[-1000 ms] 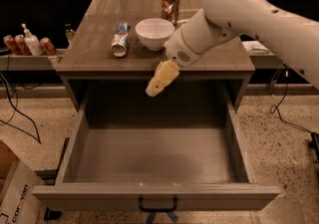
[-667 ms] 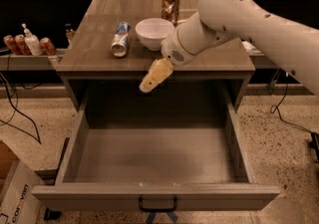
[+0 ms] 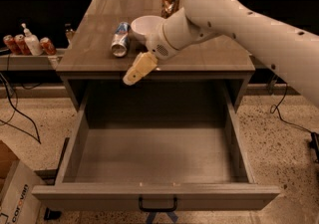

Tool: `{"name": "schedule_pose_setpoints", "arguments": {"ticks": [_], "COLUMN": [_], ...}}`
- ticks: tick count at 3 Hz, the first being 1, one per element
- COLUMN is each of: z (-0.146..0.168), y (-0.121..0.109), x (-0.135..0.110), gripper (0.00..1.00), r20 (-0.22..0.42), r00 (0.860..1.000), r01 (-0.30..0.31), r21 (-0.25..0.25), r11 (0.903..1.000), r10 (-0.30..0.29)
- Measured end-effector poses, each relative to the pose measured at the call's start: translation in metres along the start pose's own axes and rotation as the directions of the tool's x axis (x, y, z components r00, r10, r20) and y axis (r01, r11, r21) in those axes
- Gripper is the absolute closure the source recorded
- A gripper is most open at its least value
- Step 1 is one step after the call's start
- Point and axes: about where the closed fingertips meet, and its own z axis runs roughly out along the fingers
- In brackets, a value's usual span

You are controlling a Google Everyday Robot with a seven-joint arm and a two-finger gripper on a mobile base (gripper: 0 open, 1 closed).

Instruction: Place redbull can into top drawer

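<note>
Gripper (image 3: 135, 72) hangs in the upper middle of the frame, at the front edge of the table (image 3: 214, 58), above the back of the top drawer (image 3: 159, 158). It carries nothing. We cannot tell whether it is spread or closed. The redbull can (image 3: 120, 40) lies on its side on the tabletop, up and to the left of the gripper, near it but apart, with its silver end toward the front edge. The white bowl (image 3: 145, 26) sits just beside the can on its right, and a brown-gold can (image 3: 170, 1) stands further back. The drawer is pulled fully out in the lower half of the frame, its floor bare and its handle (image 3: 157, 203) at bottom centre. Our judgement is that the step in hand is the reach to the can, with the grasp not yet made. To do it well, we would approach from above with the jaws set across the can's narrow width, not along its length. We would centre on the body so that it cannot roll away when touched. The right-hand side should stay clear of the bowl rim, which leaves little room. We would close firmly but without denting the can, then lift straight up before swinging forward. We would lower it well inside the drawer before letting go. The main risk is that a lying can rolls toward the left edge of the table if nudged.
</note>
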Motion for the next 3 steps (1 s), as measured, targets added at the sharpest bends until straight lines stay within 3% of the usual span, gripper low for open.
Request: {"name": "schedule_pose_setpoints", "arguments": {"ticks": [1,3], "z": [0.016,0.053], "y": [-0.002,-0.016], "x": [-0.019,-0.031], "gripper": [0.00,0.00], "r20": [0.035,0.083], "r00": [0.999,0.996], "r01": [0.021,-0.034], "r21": [-0.022,-0.045], "r11": [0.9995,0.9984], "r10": [-0.020,0.038]}}
